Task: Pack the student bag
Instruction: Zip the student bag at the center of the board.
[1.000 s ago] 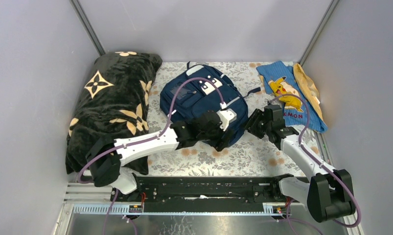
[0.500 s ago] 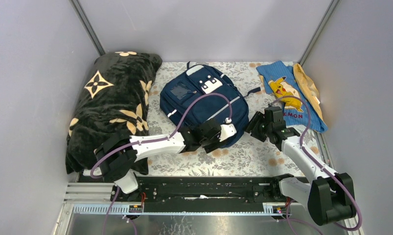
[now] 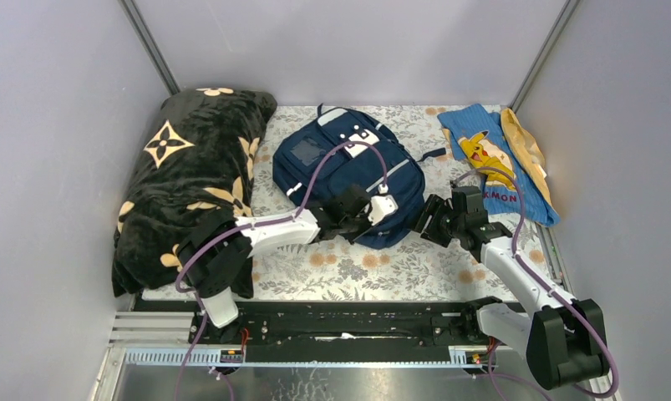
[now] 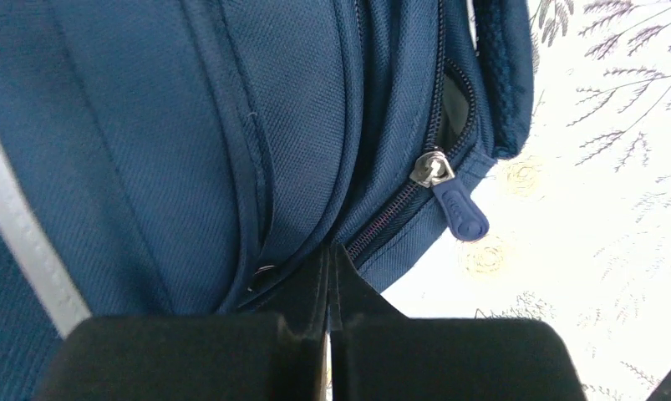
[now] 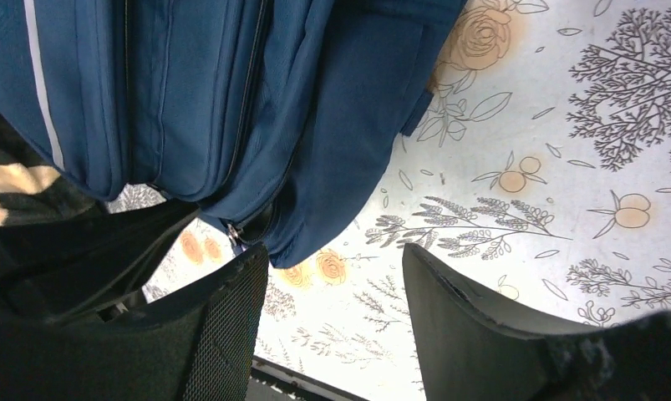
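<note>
We note the student bag [image 4: 298, 100] in coarse-woven matt cloth, its zip slider [image 4: 430, 170] of shiny metal, the blanket [image 3: 194, 171] plush, the table cover [image 5: 566, 125] smooth, printed.

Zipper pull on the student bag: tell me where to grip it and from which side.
Grip the blue tab hanging off the metal slider. It sticks out past the student bag's edge over the floral cover, so probably come from that open side, left fingers pinching its flat faces.
</note>
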### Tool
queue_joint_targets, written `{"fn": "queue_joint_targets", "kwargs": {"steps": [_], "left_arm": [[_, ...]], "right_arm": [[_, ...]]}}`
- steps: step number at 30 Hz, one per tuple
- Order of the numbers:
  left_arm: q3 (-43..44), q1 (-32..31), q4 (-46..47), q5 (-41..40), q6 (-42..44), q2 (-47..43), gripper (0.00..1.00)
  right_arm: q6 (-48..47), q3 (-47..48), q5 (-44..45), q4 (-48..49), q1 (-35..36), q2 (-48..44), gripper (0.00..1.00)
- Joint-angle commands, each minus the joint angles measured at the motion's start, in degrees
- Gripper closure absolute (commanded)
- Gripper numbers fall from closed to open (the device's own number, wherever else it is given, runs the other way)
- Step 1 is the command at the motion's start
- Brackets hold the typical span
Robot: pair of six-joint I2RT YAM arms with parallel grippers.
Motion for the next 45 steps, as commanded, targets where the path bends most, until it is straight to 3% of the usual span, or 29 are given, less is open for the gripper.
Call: {"fn": "queue_joint_targets", "kwargs": {"steps": [1, 5, 9, 13, 26, 30, 36, 45], "left_arm": [[1.8, 2.9, 2.3, 2.2, -1.3, -6.6, 1.0], [-1.6, 4.7, 5.6, 2.2, -2.7, -13.8, 1.0], [-6.3, 5.6, 10.1, 1.6, -3.4, -19.3, 1.0], [-8.3, 5.9, 9.7, 1.7, -4.8, -20.5, 1.0], [-12.0, 6.2, 10.2, 3.1, -6.7, -24.4, 1.0], [-12.9, 6.3, 10.2, 3.4, -6.7, -24.6, 1.0], [-13.9, 6.3, 10.4, 4.7, -7.3, -24.7, 1.0], [-14.5, 6.5, 11.1, 6.0, -7.2, -24.1, 1.0]], "right_arm": [[-0.4, 1.1, -2.3, 2.2, 0.5, -2.0, 0.33], [2.9, 2.6, 2.1, 4.3, 0.1, -0.9, 0.22], [6.8, 5.2, -3.2, 9.9, -1.5, 5.5, 0.18], [9.9, 7.2, -3.4, 16.7, -1.7, 11.6, 0.23], [9.7, 15.7, -5.1, 22.1, -2.5, 26.4, 0.39], [11.4, 16.1, -7.9, 26.9, -2.6, 28.5, 0.56], [8.9, 20.1, -9.3, 27.3, -2.5, 26.3, 0.99], [8.3, 21.5, -12.0, 28.1, -2.5, 22.8, 1.0]]}}
